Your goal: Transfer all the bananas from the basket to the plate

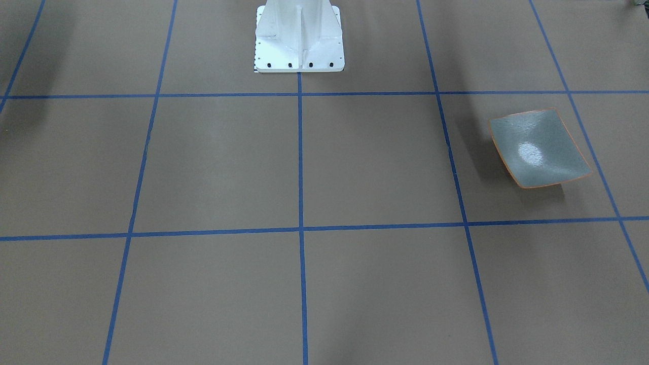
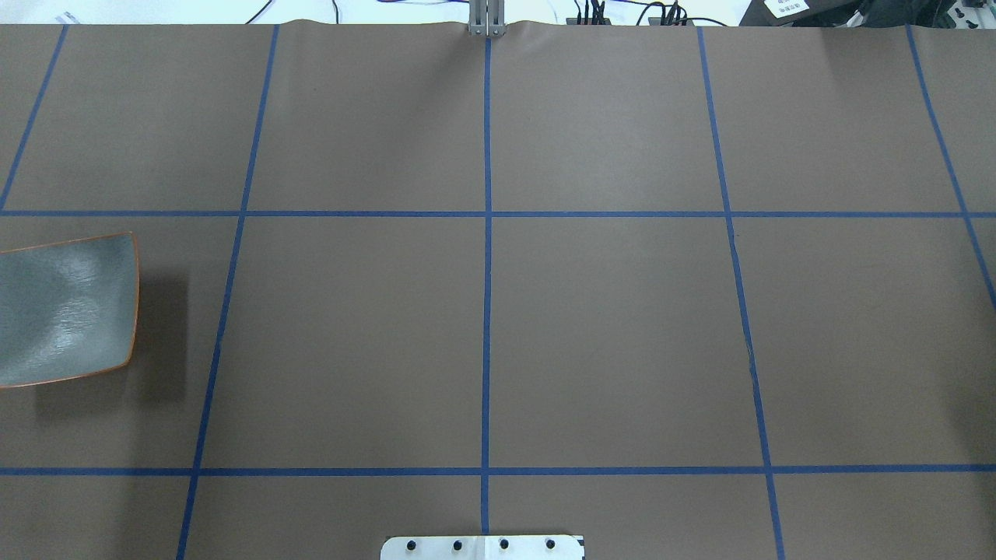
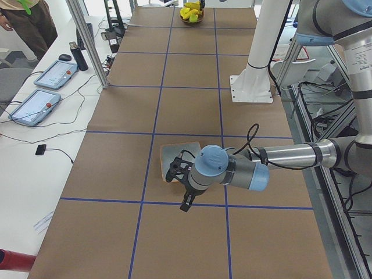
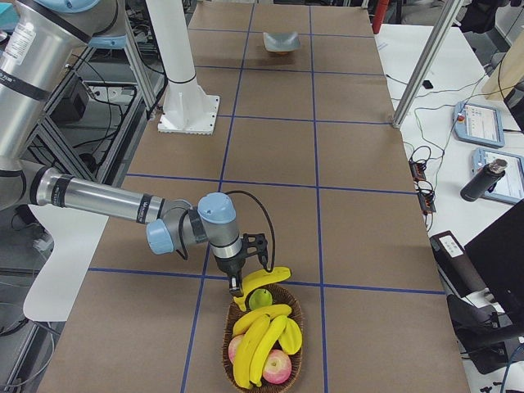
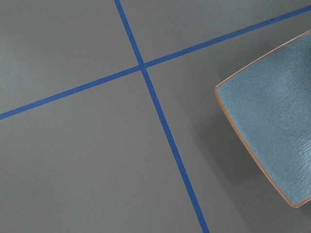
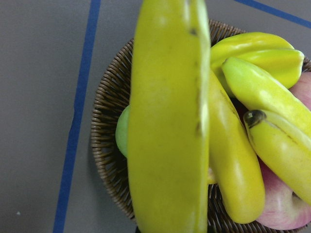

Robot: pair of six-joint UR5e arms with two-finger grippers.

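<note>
Yellow banana [image 4: 266, 280] is held in right jaws, over basket [image 6: 108, 116] rim.

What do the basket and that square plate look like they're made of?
The basket looks like woven wicker or rattan: dark brown strands interlaced in ribs, with a matte surface. The plate looks like glazed ceramic, though it could be melamine: it is grey-green and finely speckled, with a thin orange rim and a bright glossy highlight in its centre.

Likely robotics lab, taped table [image 2: 607, 327] (tablets [image 3: 56, 74] nearby)
</note>
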